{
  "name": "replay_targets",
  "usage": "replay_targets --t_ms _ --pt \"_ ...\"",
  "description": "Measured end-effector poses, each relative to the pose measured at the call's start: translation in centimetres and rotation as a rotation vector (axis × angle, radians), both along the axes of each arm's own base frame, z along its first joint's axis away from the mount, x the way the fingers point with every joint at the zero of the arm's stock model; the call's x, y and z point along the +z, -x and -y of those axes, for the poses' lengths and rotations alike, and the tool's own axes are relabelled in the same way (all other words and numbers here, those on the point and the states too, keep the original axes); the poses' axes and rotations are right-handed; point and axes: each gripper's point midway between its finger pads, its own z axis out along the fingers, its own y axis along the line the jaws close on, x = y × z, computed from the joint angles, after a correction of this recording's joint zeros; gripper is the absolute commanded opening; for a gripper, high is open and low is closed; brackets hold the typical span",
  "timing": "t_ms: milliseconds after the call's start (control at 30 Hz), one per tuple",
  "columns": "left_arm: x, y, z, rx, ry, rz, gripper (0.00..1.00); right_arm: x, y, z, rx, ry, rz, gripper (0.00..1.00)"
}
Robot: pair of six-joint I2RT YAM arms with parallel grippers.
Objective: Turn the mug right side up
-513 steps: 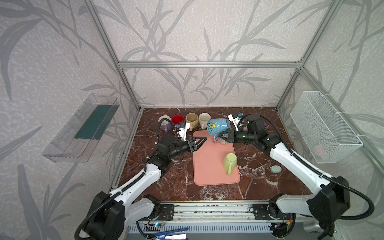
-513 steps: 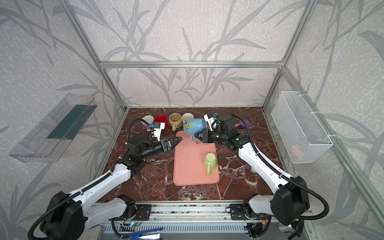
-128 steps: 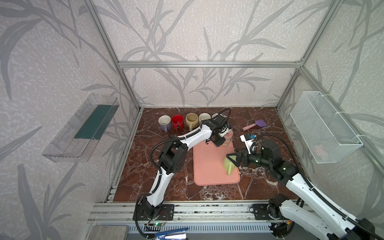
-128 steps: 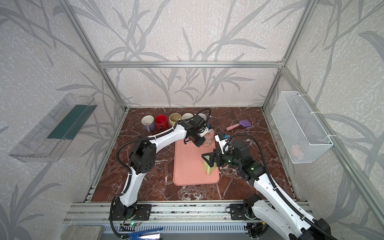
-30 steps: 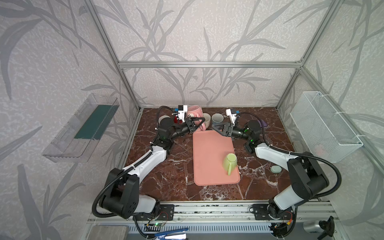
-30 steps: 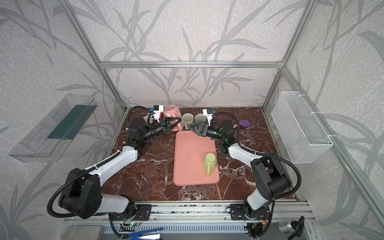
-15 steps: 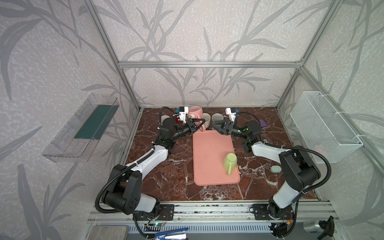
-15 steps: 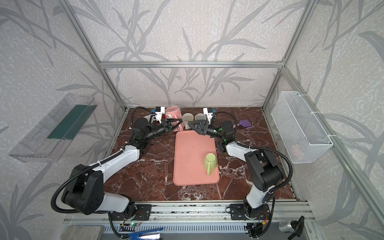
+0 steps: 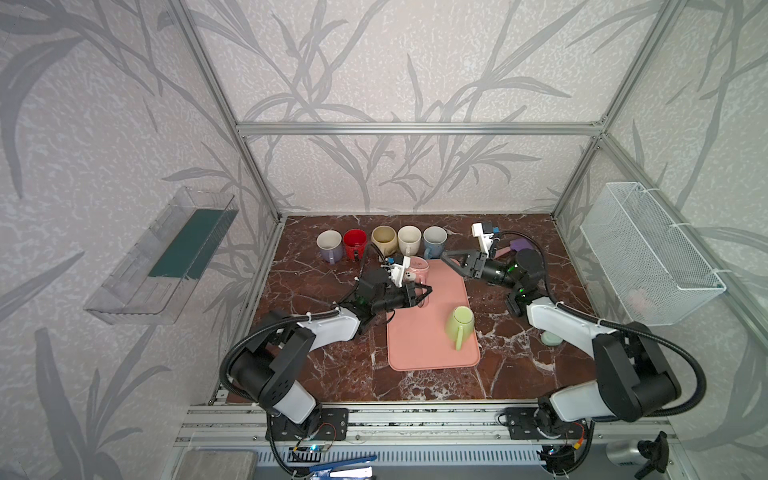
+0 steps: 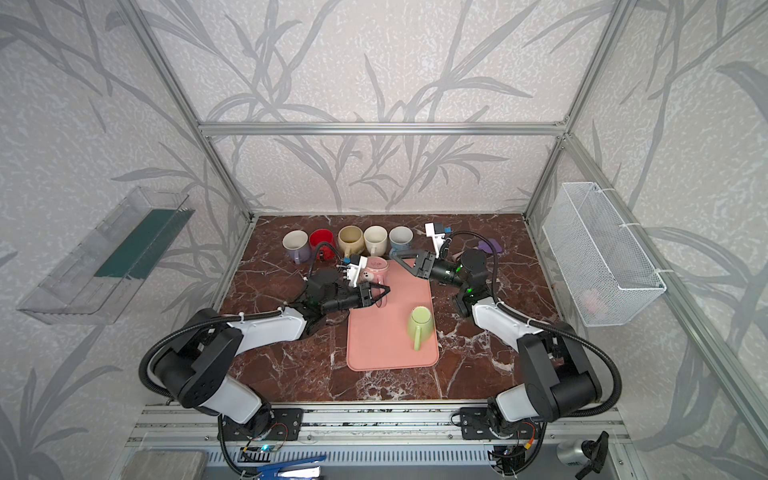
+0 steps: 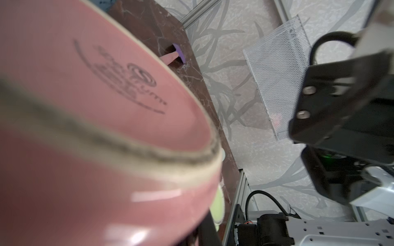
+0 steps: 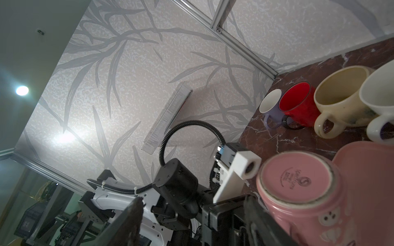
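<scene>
Your left end effector (image 9: 420, 291) is pinching the handle of the pink mug (image 9: 419, 268) with its jaws drawn tight, holding it base-up over the far left corner of the pink mat (image 9: 432, 332) on the bench (image 9: 316, 291). Your right end effector (image 9: 451, 262) is hovering just beside it, jaws spread wide, gripping nothing.

Noted pink mug (image 11: 85, 106) blurred and cut off by the edges in left wrist view, base print unreadable. Saw only a sliver of green mug (image 11: 218, 204) behind pink mug. Could not identify pinkish item (image 9: 638, 297) in wire basket (image 9: 648, 249), well right of pink mug.
</scene>
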Motion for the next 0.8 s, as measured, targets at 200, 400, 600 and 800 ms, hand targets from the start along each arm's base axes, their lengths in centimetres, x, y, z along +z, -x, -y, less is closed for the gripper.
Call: replay_targets --t_ms 200,400,600,800 --pt "-2.8 -0.1 0.5 -0.009 0.028 0.038 0.00 1.0 1.5 0.8 -0.027 0.065 0.066 0.74" --pt "-3.2 0.9 1.6 -0.046 0.064 0.090 0.00 -0.6 1.6 0.8 -0.028 0.113 0.031 0.74" --pt "-3.7 2.0 1.3 -0.058 0.068 0.123 0.11 -1.3 1.3 0.8 -0.035 0.128 0.021 0.75" --pt "-5.0 3.4 0.3 -0.053 0.040 0.134 0.23 -1.9 1.1 0.8 -0.042 0.145 0.012 0.76"
